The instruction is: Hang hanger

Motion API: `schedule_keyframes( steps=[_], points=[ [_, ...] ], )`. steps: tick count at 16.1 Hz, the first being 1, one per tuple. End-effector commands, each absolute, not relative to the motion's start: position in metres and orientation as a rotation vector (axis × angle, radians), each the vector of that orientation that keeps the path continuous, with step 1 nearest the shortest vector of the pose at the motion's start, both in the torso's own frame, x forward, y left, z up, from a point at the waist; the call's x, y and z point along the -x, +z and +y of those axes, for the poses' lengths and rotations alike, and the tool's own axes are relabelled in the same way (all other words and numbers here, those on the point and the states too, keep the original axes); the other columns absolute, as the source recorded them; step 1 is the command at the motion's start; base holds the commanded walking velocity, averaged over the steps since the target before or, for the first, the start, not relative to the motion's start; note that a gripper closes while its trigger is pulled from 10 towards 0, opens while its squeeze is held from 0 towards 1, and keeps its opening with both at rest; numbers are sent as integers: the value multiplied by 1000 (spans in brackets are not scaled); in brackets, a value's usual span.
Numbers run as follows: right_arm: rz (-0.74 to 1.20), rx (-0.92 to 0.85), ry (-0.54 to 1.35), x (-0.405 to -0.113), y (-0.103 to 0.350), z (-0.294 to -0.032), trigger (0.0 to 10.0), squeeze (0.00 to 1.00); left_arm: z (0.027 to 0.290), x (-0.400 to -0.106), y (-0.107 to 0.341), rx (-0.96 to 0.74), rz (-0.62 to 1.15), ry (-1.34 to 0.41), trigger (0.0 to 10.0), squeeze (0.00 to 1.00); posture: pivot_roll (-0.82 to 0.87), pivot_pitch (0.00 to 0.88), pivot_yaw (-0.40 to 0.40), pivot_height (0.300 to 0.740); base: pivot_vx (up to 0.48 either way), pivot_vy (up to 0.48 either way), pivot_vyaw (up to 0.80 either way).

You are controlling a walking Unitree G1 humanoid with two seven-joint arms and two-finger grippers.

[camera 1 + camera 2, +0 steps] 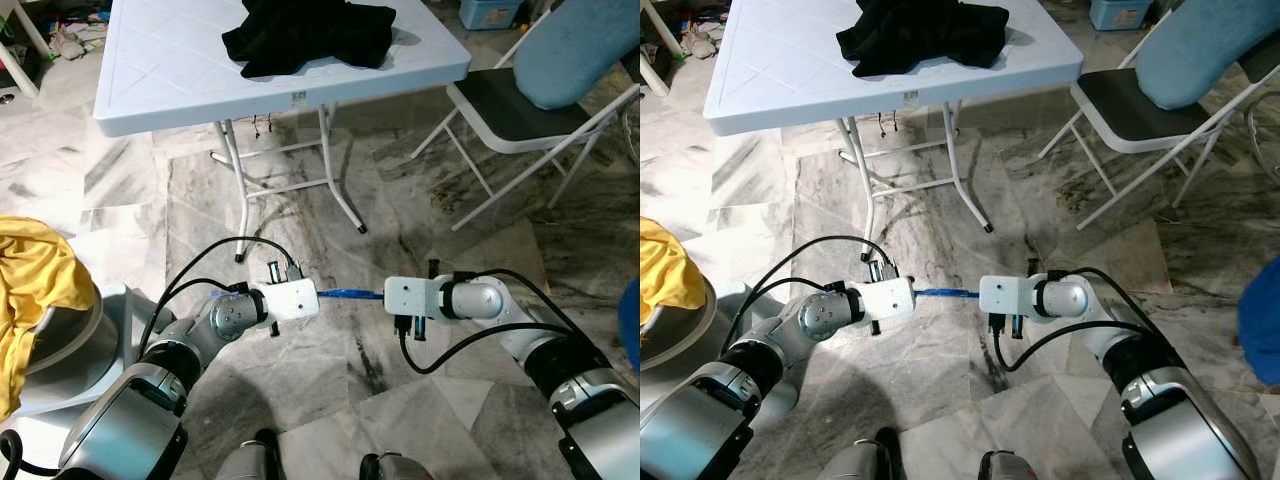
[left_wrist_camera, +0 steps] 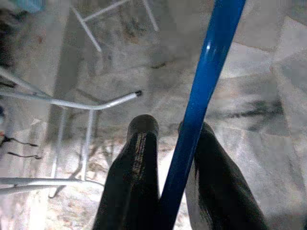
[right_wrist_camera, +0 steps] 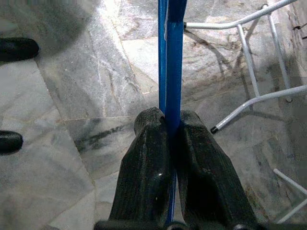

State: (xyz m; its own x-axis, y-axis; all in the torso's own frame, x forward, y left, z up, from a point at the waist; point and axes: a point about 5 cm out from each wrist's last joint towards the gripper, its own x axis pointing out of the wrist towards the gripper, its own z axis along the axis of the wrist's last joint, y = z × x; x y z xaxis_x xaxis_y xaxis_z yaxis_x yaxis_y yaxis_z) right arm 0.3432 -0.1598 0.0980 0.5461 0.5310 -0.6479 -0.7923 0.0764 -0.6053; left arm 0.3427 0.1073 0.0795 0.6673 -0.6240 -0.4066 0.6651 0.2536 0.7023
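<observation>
Here the blue hanger (image 1: pixel 350 294) lies level, spanning left claw (image 2: pixel 169 132) to right claw (image 3: pixel 166 117).

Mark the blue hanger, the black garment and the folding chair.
blue hanger (image 3: pixel 173 62), right wrist view, on its bar above the fingers.
black garment (image 1: pixel 300 35), left eye view, middle of the heap on the table.
folding chair (image 1: pixel 500 110), left eye view, on its dark seat.

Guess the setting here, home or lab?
Probably a lived-in home room: grey-veined marble tile floor, a white plastic folding table with a black garment heaped on it, and a folding chair with a dark seat. Both grippers pinch a blue hanger.
</observation>
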Motion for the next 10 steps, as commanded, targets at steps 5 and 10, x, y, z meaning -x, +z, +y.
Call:
schedule_keyframes(
  steps=[5, 10],
  points=[
    [334, 1018, 972, -331, 80, -170, 0, 0, 100, -341, 94, -890, -116, -854, 10000, 1000, -70, 215, 26, 740, 0, 0, 0],
    [368, 983, 913, -324, 69, -180, 0, 0, 98, -330, 90, -813, -126, -986, 10000, 1000, -71, 214, 40, 740, 0, 0, 0]
  ],
)
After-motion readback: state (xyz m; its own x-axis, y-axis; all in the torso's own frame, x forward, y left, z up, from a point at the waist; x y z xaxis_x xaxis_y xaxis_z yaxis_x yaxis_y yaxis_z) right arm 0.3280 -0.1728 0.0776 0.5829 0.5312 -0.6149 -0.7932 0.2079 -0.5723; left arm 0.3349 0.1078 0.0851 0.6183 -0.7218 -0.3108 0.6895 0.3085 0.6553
